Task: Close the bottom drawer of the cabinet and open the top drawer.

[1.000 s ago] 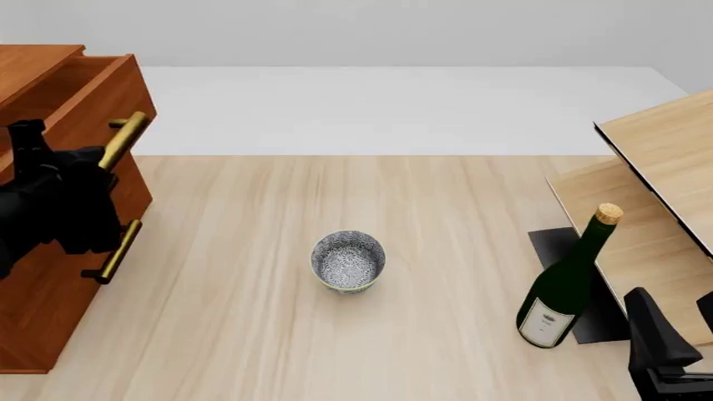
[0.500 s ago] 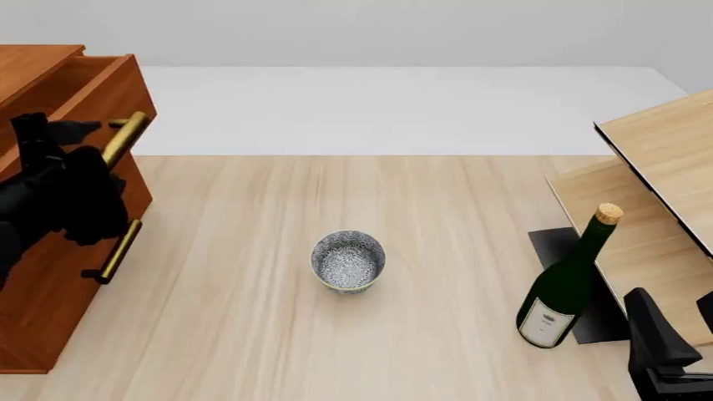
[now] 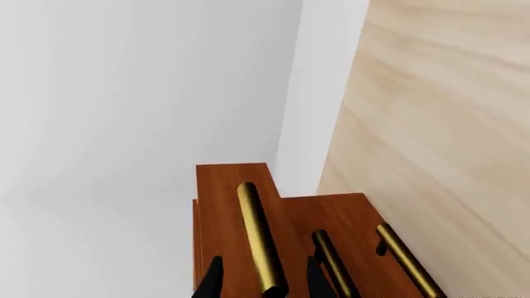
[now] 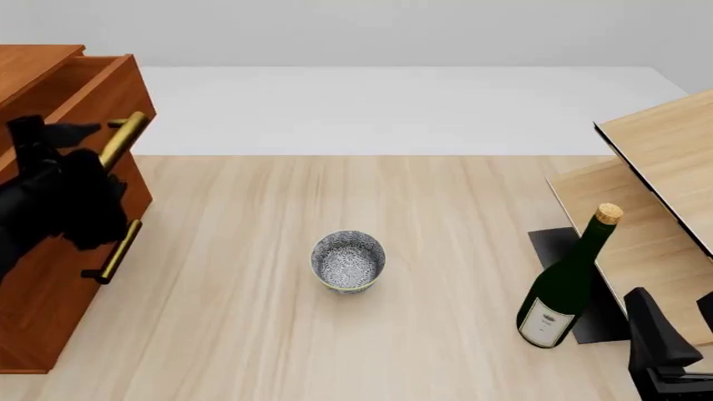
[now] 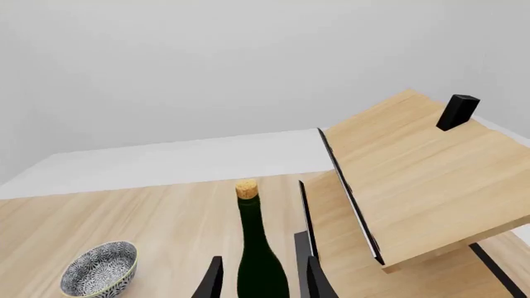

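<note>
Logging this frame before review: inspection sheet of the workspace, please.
Surface: pale wood-grain table, white beyond its far edge.
Job's things: reddish-brown wooden cabinet at the left edge; top drawer pulled out, its brass bar handle between the left fingers; the other two drawer fronts look flush, bottom drawer apparently shut.
Clutter: blue-white patterned bowl mid-table; dark green corked wine bottle upright at right; pale wood shelf unit behind it.
Grippers: left gripper straddles the handle, contact not clear; right gripper open, low at right, holding nothing.
Cables: nothing seen.
Surroundings: plain grey backdrop.
</note>
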Tool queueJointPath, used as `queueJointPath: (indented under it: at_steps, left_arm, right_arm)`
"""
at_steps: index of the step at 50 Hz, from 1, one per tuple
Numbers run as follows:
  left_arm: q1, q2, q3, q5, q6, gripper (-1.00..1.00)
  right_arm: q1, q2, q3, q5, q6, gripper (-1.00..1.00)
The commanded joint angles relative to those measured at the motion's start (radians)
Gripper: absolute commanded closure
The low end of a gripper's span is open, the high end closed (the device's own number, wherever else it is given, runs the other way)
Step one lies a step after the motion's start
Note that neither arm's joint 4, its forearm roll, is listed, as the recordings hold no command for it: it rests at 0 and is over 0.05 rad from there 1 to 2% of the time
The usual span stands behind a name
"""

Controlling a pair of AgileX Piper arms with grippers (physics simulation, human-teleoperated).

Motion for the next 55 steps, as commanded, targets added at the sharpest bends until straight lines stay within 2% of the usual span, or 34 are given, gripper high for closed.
queueJointPath:
  at_steps: [1,20,40,46,51,53,55]
  left_arm:
    - [-0.009,-0.040,0.017,0.023,-0.006,-1.00]
    - [-0.005,-0.188,0.064,0.118,-0.016,-1.00]
    - [-0.050,-0.314,0.065,0.220,-0.033,-1.00]
    - [-0.063,-0.313,0.011,0.244,-0.050,-1.00]
    - [-0.069,-0.295,-0.090,0.296,-0.095,-1.00]
    - [-0.068,-0.298,-0.096,0.292,-0.075,-1.00]
    - [-0.075,-0.285,-0.134,0.321,-0.104,-1.00]
  right_arm:
    - [0.000,0.000,0.000,0.000,0.001,-1.00]
    - [-0.003,0.000,-0.005,0.000,0.002,-1.00]
    - [-0.006,0.000,-0.004,-0.001,0.009,-1.00]
    - [-0.006,0.000,-0.004,-0.002,0.012,-1.00]
    - [-0.004,0.000,-0.003,-0.003,0.014,-1.00]
    - [-0.004,0.000,-0.003,-0.004,0.015,-1.00]
    - [-0.005,0.000,-0.003,-0.004,0.018,-1.00]
